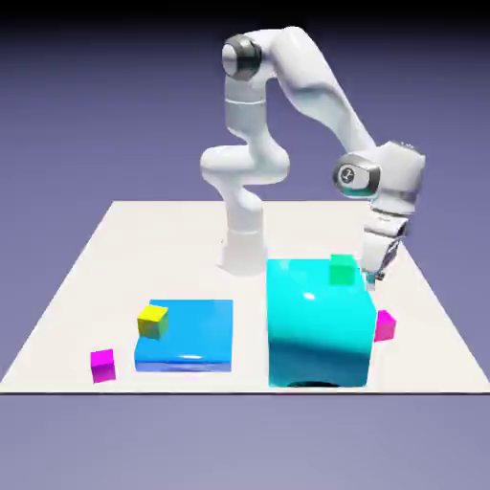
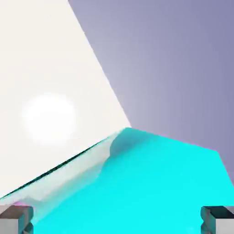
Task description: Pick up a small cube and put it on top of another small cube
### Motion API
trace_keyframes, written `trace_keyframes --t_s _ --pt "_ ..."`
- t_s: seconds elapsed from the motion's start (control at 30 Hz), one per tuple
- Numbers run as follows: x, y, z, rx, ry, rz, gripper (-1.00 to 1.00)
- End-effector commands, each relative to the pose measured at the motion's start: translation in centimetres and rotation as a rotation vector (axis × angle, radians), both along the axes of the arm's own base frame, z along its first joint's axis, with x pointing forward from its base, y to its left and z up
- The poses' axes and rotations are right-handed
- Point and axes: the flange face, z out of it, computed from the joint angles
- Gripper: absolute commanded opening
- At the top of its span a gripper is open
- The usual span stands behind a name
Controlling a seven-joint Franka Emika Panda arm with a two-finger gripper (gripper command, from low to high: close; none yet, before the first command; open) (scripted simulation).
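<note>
Our jaws (image 2: 118,220) stand wide apart and released; the cyan block fills the hand view between their tips. We take our clock faces from the exterior view. At the counter's (image 1: 172,254) 8 o'clock, near its edge, sits one magenta-pink cube (image 1: 102,366), plain and crisp-edged. Just to its right lies a low, flat blue slab (image 1: 196,333), smooth and glossy, with a pale glint along its near side. On the slab, toward its 10 o'clock, a small yellow cube (image 1: 153,322) sits askew, its sides darker than its top. The white arm (image 1: 244,206), with smooth rounded casings, rises from the counter's 12 o'clock and bends over to the right. Right of middle stands the bulky cyan block (image 1: 318,325), far larger than the cubes, shiny and softly shaded, with a dark patch at its bottom edge. A small green cube (image 1: 342,269) appears on top, toward the block's 1 o'clock. At its 3 o'clock, just beside it, we see the other magenta-pink cube (image 1: 384,326), turned cornerwise and partly hidden by the block, which crowds its left side. Our jaws are near this cube, toward its 12 o'clock.
</note>
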Motion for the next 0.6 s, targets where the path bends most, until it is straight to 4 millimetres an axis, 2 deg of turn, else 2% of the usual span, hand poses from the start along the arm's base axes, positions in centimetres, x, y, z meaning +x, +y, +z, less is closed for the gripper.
trace_keyframes --t_s 0.0,0.23,0.3,0.33,0.43,0.47,0.5,0.53,0.57 --pt "-0.8 1.1 -1.2 -0.031 0.027 0.056 0.00" --pt "-7.6 7.8 -8.4 -0.214 0.183 0.445 0.00" --pt "-9.5 7.7 -10.5 -0.254 0.211 0.523 0.00" --pt "-9.5 7.7 -10.5 -0.254 0.211 0.523 0.00" --pt "-9.0 6.0 -16.1 -0.254 0.210 0.522 0.00" --pt "-9.0 5.7 -17.0 -0.254 0.211 0.523 0.00" --pt "-9.0 5.7 -17.0 -0.254 0.211 0.523 -1.00" --pt "-9.0 5.7 -17.0 -0.254 0.211 0.523 -1.00" --pt "-9.0 6.3 -15.1 -0.254 0.210 0.522 -1.00"
